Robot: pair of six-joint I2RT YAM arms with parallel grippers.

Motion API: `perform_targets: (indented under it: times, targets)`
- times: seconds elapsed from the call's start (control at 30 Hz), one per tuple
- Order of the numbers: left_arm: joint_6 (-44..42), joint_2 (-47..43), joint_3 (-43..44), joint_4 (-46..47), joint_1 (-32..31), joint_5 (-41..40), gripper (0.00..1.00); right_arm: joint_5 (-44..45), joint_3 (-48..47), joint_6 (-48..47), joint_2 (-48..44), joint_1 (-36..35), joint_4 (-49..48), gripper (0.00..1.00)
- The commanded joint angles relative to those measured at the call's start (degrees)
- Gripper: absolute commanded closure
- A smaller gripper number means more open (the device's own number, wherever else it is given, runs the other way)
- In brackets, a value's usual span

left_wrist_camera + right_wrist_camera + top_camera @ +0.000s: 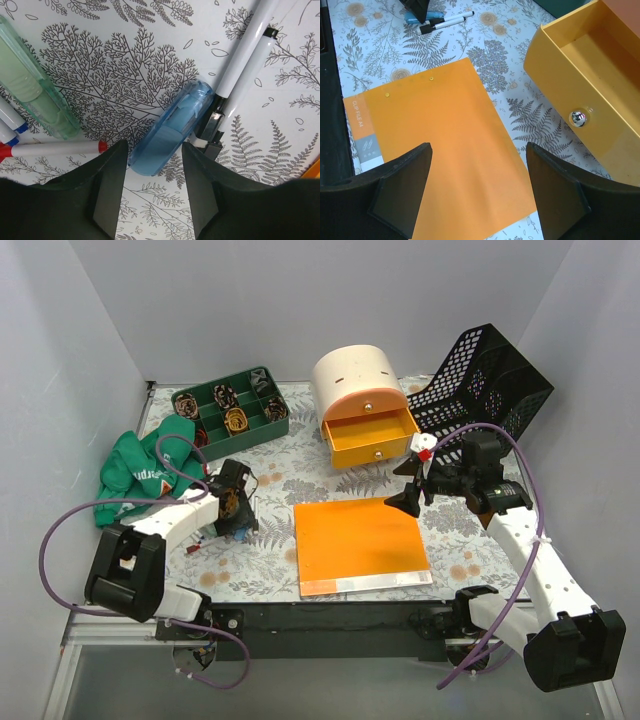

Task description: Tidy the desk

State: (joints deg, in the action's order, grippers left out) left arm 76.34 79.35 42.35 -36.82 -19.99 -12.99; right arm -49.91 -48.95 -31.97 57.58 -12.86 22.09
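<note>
Desk (460,550): one folder (360,540), one blue case (167,132), one green case (37,97).

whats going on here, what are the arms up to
Two robot arms are tidying the desk. The left pincer is down low over a blue see-through pen-like item that lies flat among markers, with one finger on each side of it. Whether it actually grips the item is unclear. The right pincer hangs open and empty above the orange folder, next to the open yellow drawer.
</note>
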Motion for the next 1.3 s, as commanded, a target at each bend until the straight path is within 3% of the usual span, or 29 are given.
perform_targets:
  times: [0.0,0.4,0.53,0.57,0.8,1.07,1.27]
  targets:
    - [-3.03,1.15,0.37,1.75,1.53,2.79,0.53,-1.24,0.17,-0.64,-0.01,0.47,-0.03,0.16]
    - [-5.58,6.78,2.13,4.47,3.03,9.91,0.56,-1.33,0.17,-0.64,-0.10,1.26,-0.11,0.16]
    - [-4.71,6.17,1.60,4.56,3.03,10.45,0.62,-1.33,0.26,-0.64,-0.19,1.26,-0.03,0.16]
    - [-4.62,5.73,1.51,4.39,3.03,10.45,0.69,-1.42,0.17,-0.55,-0.19,1.44,-0.11,0.16]
    - [-4.44,3.36,0.54,4.03,3.03,10.27,0.89,-1.33,0.08,-0.64,-0.45,1.70,-0.11,0.16]
    - [-6.28,-5.77,5.28,2.36,2.94,11.32,0.97,-1.59,0.08,-0.64,-0.54,2.14,-0.11,0.16]
    - [-10.85,-10.01,12.39,6.31,1.18,22.39,0.98,-1.15,0.08,-0.73,-0.80,2.93,-0.11,0.16]
